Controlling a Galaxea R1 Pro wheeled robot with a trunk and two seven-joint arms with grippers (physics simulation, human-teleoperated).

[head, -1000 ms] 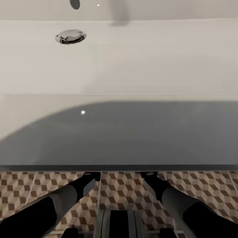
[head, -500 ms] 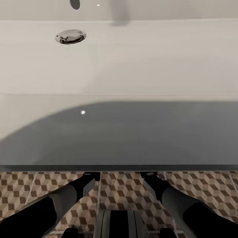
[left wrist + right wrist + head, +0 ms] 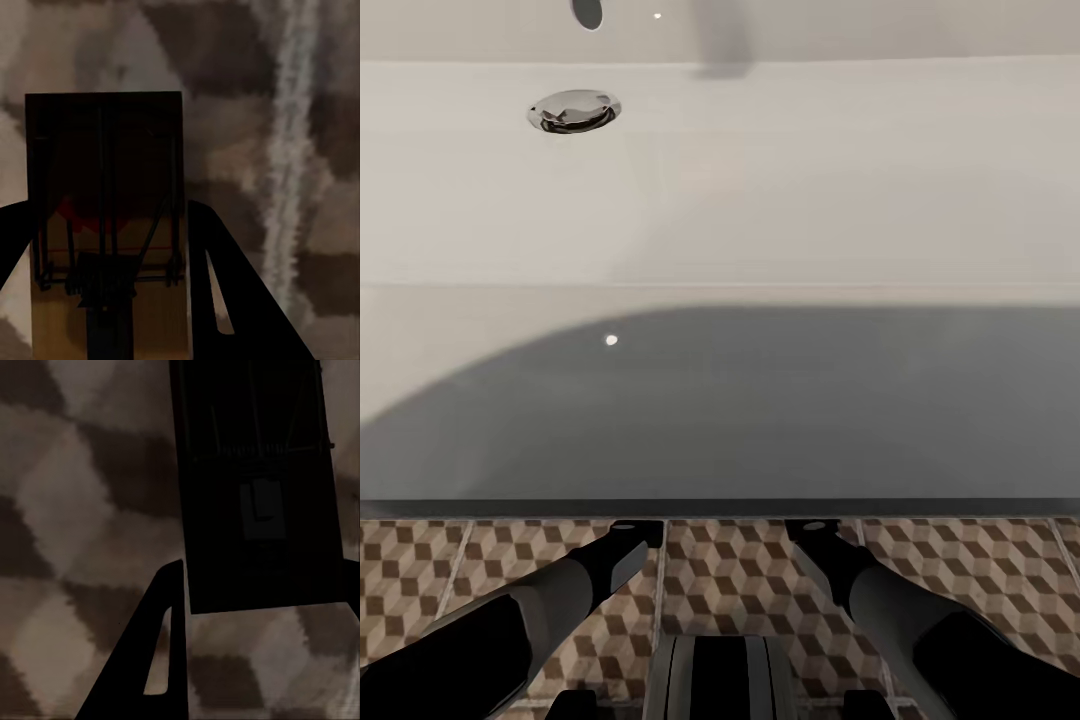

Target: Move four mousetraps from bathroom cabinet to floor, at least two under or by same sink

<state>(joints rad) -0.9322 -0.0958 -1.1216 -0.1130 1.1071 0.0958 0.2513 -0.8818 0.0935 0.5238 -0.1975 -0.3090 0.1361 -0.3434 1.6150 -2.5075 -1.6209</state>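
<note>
Head view: white sink (image 3: 760, 180) seen from above, chrome drain (image 3: 574, 110) in the basin toward the left, tap shadow falling across the back rim. The front of the white vanity (image 3: 760, 420) below it lies in grey shade. Under that runs a strip of bathroom floor (image 3: 740, 570) in brown, beige and white cube-pattern tiles with pale grout.

Both arms reach down and forward, their tips passing under the vanity's lower edge, so the fingers are hidden in this view. Left gripper (image 3: 635, 528) ends at the vanity edge left of centre, right gripper (image 3: 810, 527) right of centre, apart from each other.

Left wrist view: a mousetrap (image 3: 105, 225), tan wood with wire frame and a red spot, lies between the two dark fingers (image 3: 225, 300) over the tiles. Whether the fingers clamp it or just flank it cannot be told; whether it touches the floor cannot be told either.

Right wrist view: a second mousetrap (image 3: 259, 487), very dark, wire bar visible, lies over the tiles with one finger (image 3: 161, 660) beside its near corner and the other at its far side. Grip state cannot be told here either.
</note>
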